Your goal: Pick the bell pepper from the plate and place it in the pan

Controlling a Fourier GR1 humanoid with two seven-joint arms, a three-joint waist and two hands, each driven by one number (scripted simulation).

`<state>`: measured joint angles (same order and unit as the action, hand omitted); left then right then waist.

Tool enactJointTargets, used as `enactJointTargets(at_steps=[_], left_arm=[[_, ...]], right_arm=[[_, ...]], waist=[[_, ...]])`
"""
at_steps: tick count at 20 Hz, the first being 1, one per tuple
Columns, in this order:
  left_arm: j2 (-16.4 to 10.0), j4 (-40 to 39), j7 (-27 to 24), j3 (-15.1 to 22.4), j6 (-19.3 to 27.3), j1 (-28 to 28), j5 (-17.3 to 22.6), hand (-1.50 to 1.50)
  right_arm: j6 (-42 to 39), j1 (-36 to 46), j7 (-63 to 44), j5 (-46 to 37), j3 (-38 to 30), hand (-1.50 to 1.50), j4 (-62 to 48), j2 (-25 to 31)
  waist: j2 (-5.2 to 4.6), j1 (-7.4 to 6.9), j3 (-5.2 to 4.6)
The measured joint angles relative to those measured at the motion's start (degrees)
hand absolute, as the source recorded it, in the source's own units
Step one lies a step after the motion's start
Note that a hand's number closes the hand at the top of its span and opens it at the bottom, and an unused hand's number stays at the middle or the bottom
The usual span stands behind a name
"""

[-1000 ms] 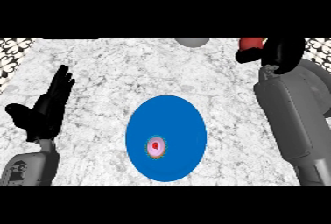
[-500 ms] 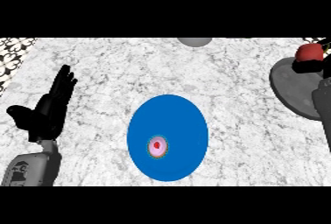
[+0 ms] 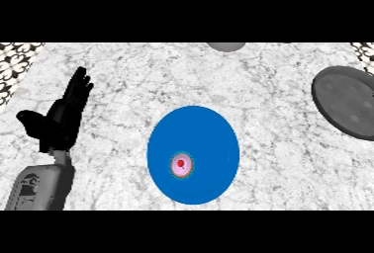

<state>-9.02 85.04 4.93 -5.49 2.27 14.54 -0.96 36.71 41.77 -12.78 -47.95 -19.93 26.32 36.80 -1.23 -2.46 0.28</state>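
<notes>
One hand shows, the left hand (image 3: 62, 118), open with fingers straight, resting; the right hand and the bell pepper it held a moment ago have left view, and the pan (image 3: 350, 99), far to its right beyond the plate (image 3: 211, 126), shows no pepper: placement unconfirmed.

Grey left forearm (image 3: 40, 187): came in from the lower edge at the view's left and stood nearly upright, leaning slightly rightward. Black left hand (image 3: 60, 123): sat atop that forearm in a resting pose, open, with fingers straight, close together and pointing up and a little to the right. The thumb was spread out to the left, apart from the fingers.
</notes>
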Motion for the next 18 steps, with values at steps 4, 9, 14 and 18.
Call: enactJointTargets(at_steps=[4, 9, 14, 18], left_arm=[[-0.2, -0.1, 0.0, 0.1, -0.4, 0.5, 0.0, 0.0], [0.6, -0.4, 0.1, 0.5, 0.0, 1.2, 0.0, 0.0], [0.5, -0.6, -0.2, 0.5, 0.0, 1.3, -0.2, 0.0], [0.5, -1.1, -0.4, 0.4, 0.0, 1.5, -0.3, 0.0]], right_arm=[[1.3, 0.0, 6.1, 3.3, -3.6, 1.5, -5.0, 1.1], [-6.0, 0.8, 10.5, 9.6, -8.7, -1.5, -9.6, 0.9], [-12.1, -0.2, 17.0, 14.5, -12.7, -1.5, -12.5, 0.4], [-11.7, -0.1, 21.9, 16.9, -15.2, -1.5, -12.7, 0.5]], waist=[[-0.27, -0.49, 0.13], [-0.45, -0.79, 0.26], [-0.57, -0.97, 0.29], [-0.51, -0.95, 0.25]])
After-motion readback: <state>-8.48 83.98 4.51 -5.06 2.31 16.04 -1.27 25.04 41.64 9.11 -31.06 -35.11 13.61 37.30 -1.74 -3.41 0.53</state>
